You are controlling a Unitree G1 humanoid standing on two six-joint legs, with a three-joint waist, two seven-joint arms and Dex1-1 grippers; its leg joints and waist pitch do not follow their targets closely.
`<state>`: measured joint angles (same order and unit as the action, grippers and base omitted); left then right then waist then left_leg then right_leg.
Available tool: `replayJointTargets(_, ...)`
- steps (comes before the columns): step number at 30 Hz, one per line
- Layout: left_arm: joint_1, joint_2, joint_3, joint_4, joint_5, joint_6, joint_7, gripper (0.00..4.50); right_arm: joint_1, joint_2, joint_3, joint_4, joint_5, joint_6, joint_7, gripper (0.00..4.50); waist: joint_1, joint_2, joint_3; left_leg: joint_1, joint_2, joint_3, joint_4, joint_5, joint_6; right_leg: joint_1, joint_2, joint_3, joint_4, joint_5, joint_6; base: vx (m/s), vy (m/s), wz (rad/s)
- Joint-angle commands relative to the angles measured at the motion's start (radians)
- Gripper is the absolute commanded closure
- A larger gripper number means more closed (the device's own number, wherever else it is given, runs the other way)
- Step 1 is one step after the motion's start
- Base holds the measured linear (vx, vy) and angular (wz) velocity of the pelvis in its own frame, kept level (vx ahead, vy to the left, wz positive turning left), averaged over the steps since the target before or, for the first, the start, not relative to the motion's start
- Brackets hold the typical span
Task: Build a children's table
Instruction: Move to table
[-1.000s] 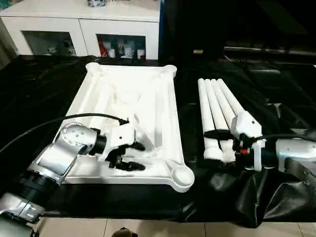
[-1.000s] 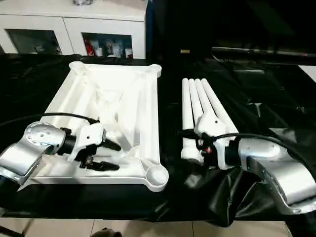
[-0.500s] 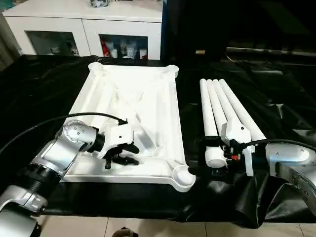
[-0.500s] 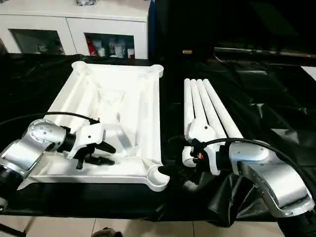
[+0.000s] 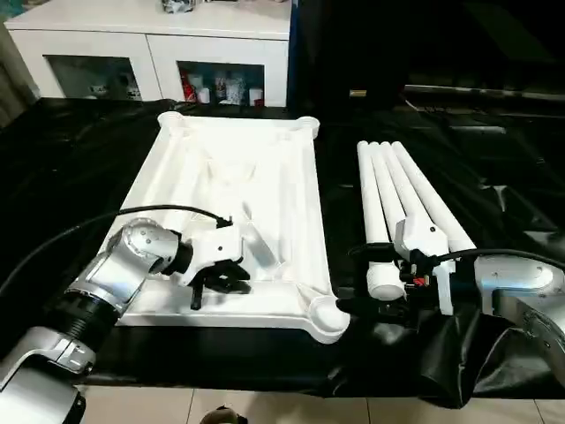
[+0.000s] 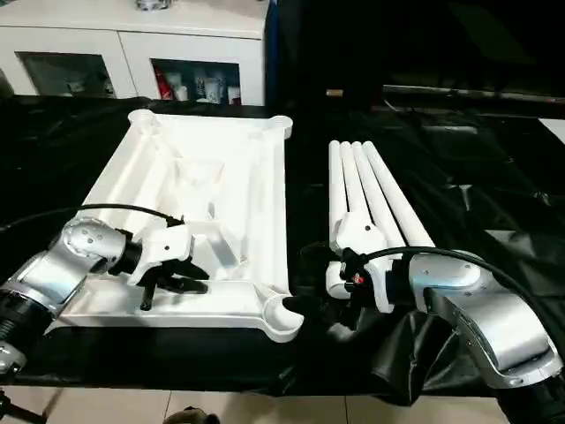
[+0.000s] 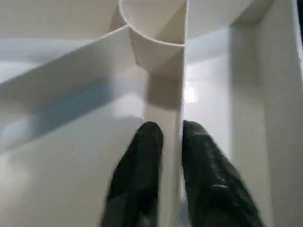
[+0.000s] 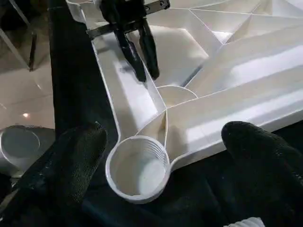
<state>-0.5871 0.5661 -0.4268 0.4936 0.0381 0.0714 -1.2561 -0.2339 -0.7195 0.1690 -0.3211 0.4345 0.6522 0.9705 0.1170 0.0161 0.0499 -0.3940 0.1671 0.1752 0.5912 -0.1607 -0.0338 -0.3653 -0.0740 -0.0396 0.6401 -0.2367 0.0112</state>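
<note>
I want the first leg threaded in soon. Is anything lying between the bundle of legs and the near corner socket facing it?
Nothing visible does. Only bare black table cover separates the legs from the near corner socket, whose threaded mouth looks open. The right gripper is open toward it.

The left gripper [image 5: 216,284] is seen lower left, seemingly nearly closed; the right gripper [image 8: 156,156], lower right, is spread wide.

A black sheet [image 5: 71,168], wrinkled and glossy, covers the tabletop. Behind it stands a white cabinet [image 5: 150,40] with glass doors and small items inside. Pale floor tiles [image 5: 265,406] show below.
</note>
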Motion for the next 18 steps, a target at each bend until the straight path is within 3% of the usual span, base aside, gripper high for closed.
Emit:
replayJointTargets(1,-0.023,-0.009,0.012,0.021,0.008,-0.013,0.011,4.03,-0.014,-0.011,0.010,-0.013,-0.009,0.007,0.006,0.00,0.004,0.005,-0.061,0.035,0.067,-0.027,-0.074,-0.278,-0.025,0.020,-0.083,0.044,-0.084,-0.113,-0.242,0.000,0.000,0.00)
replayJointTargets(6,-0.048,-0.019,0.030,0.091,0.025,-0.051,0.058,4.40,-0.021,-0.007,0.014,0.002,-0.019,-0.003,0.003,0.00,0.004,0.003,-0.060,0.033,0.066,-0.027,-0.074,-0.278,-0.023,0.021,-0.084,0.044,-0.086,-0.122,-0.240,0.000,0.000,0.00)
replayJointTargets(13,-0.115,0.006,0.061,0.212,0.055,-0.122,0.124,4.40,-0.022,-0.009,0.012,0.031,-0.040,-0.029,0.003,0.00,0.000,-0.001,-0.061,0.030,0.065,-0.027,-0.072,-0.262,-0.019,0.023,-0.085,0.042,-0.087,-0.131,-0.227,0.000,0.000,0.00)
replayJointTargets(18,-0.172,0.042,0.072,0.325,0.085,-0.188,0.181,4.40,-0.020,-0.008,0.015,0.024,-0.049,-0.029,-0.007,0.00,-0.001,0.000,-0.066,0.027,0.064,-0.028,-0.067,-0.206,-0.005,0.027,-0.081,0.039,-0.076,-0.023,-0.233,0.000,0.000,0.00)
